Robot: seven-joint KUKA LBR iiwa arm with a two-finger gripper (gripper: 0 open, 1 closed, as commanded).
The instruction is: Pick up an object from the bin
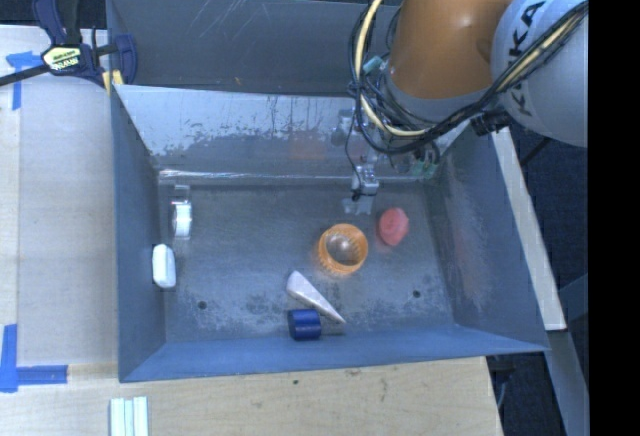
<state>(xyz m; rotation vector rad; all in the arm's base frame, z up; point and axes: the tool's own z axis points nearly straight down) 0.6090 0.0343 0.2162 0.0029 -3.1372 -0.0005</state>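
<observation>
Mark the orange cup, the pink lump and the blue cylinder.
orange cup (pixel 343 250): camera view, its inner bottom.
pink lump (pixel 393 225): camera view, middle of its top.
blue cylinder (pixel 304 325): camera view, middle of its side.

Grey metal bin scuffed matt; orange cup translucent plastic.

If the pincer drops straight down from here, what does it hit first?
The pincer would probably meet bare bin floor between the orange cup and the pink lump; depth is unclear.
</observation>
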